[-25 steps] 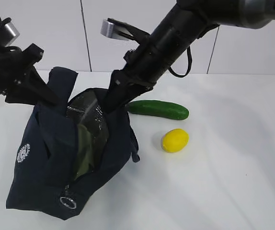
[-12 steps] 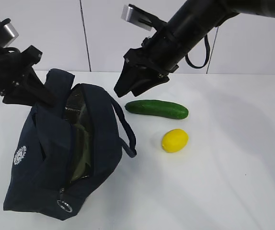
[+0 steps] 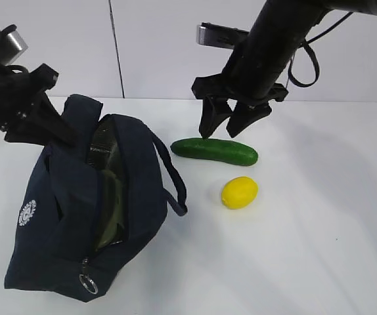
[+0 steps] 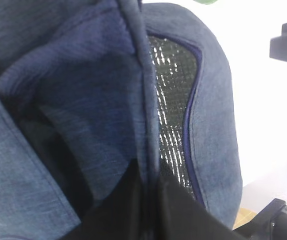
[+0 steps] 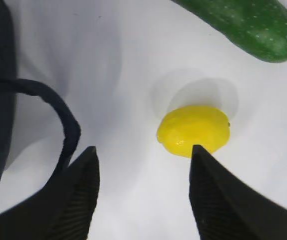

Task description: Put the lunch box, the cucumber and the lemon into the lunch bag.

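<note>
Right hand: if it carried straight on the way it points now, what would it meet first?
Probably the cucumber: the open right hand hangs just above it, fingers pointing down. Depth is unclear, and it could land on bare table beside it.

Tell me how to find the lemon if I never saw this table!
Start at the big dark navy lunch bag on the left of the white table. Look right, past its loop handle, to the long dark green cucumber. The lemon sits just in front of the cucumber's right end: small, oval, and the only bright yellow thing there.
</note>
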You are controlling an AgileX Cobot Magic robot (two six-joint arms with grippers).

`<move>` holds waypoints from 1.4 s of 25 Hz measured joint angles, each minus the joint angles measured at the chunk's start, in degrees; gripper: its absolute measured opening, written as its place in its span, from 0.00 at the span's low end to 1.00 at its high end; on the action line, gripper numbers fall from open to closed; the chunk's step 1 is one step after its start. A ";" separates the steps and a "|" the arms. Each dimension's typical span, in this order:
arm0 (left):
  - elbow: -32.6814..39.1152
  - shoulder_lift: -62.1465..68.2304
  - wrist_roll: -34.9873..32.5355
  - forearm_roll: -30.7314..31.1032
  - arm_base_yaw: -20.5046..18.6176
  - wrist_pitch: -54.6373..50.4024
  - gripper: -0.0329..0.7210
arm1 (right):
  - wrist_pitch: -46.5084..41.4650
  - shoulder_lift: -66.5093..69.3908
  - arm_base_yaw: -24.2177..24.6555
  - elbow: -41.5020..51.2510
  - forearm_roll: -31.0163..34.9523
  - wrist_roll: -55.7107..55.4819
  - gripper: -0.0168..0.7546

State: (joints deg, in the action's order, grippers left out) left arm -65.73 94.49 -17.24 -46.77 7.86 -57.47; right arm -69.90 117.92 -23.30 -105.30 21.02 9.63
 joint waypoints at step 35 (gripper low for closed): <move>0.00 0.00 -3.15 0.00 0.00 1.16 0.05 | 0.07 5.17 0.00 8.01 -14.48 -44.86 0.61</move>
State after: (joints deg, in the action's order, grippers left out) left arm -65.73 94.49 -20.39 -46.77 7.86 -56.31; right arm -69.82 123.09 -23.30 -97.30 6.54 -35.23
